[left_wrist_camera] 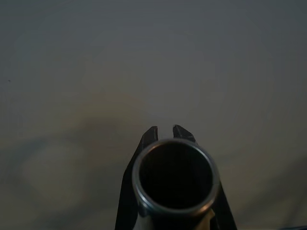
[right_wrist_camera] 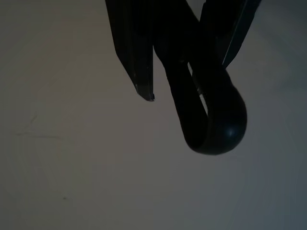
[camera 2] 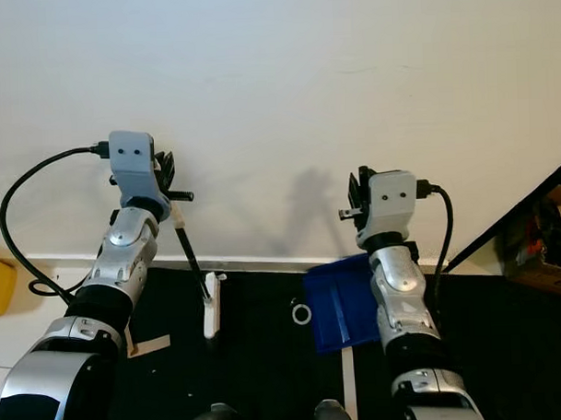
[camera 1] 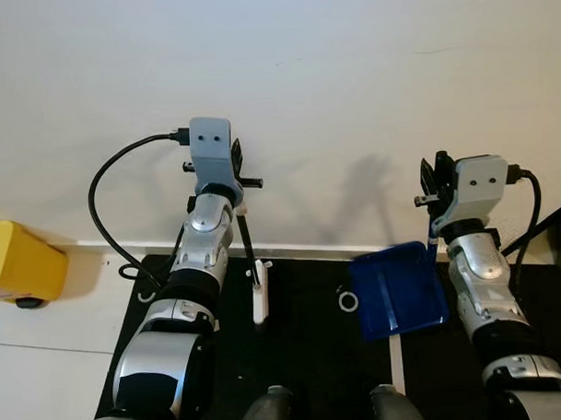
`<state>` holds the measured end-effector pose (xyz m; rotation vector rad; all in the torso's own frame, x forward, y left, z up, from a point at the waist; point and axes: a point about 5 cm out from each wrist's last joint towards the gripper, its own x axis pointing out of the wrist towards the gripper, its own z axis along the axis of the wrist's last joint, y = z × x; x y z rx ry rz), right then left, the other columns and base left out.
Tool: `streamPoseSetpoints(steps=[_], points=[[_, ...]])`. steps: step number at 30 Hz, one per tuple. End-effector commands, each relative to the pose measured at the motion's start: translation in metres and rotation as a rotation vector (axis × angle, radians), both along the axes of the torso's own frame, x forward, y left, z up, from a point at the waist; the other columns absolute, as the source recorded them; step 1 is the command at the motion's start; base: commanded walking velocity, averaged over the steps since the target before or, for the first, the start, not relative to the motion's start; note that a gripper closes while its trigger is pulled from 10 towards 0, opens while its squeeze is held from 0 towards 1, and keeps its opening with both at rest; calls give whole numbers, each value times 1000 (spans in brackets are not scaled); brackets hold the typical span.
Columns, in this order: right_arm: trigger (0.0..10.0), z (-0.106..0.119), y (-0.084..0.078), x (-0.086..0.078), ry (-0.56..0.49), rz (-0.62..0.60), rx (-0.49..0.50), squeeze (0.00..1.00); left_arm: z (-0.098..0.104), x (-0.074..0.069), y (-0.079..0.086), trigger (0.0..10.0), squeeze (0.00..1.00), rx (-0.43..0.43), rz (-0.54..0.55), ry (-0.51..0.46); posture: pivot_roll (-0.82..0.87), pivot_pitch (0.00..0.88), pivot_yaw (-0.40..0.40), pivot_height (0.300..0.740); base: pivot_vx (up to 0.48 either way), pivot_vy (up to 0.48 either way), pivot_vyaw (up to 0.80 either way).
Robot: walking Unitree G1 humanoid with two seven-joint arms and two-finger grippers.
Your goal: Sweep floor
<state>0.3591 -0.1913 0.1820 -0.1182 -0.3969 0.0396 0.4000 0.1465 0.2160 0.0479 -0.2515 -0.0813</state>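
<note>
1. The left end effector point(camera 1: 235, 165) is raised in front of the white wall point(camera 1: 350, 79) and pinches the top of a thin dark broom handle point(camera 1: 247, 237). In the left wrist view the open tube end of that handle point(left_wrist_camera: 175, 176) sits between the two black fingers point(left_wrist_camera: 149, 135), which press against it.
2. The handle's long axis runs down and slightly to the robot's right from the grip to the white broom head point(camera 1: 260, 298), which stands on the black mat point(camera 1: 309, 356) near the baseboard point(camera 1: 300, 251).
3. A small white ring point(camera 1: 347, 302) lies on the mat between the broom head and the dustpan, just beside the pan's left edge. I judge it the nearest thing to sweep, lying to the right of the broom head.
4. The blue dustpan point(camera 1: 397, 289) rests on the mat, its handle rising to the right end effector point(camera 1: 434, 194).
5. The right end effector is clamped on the dustpan's handle; the right wrist view shows the dark looped handle end point(right_wrist_camera: 216, 120) past its fingers.
6. The next stroke likely turns on pushing the broom head rightward toward the pan.
</note>
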Motion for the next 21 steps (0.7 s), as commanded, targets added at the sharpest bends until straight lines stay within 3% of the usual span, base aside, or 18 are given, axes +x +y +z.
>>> streamPoseSetpoints(steps=[1, 9, 21], points=[[10000, -4, 3, -3, 7, 18, 27, 0, -4, -2, 0, 10000, 0, 11, -4, 8, 15, 347, 143, 740, 0, 0, 0], [10000, -2, -6, -3, 10, -15, -2, 0, -3, -2, -3, 10000, 0, 10, -15, 11, 18, 345, 144, 740, 0, 0, 0], [10000, 21, -10, -2, -54, -22, 6, 0, -4, -3, -1, 10000, 0, 11, -10, 16, 19, 345, 143, 740, 0, 0, 0]])
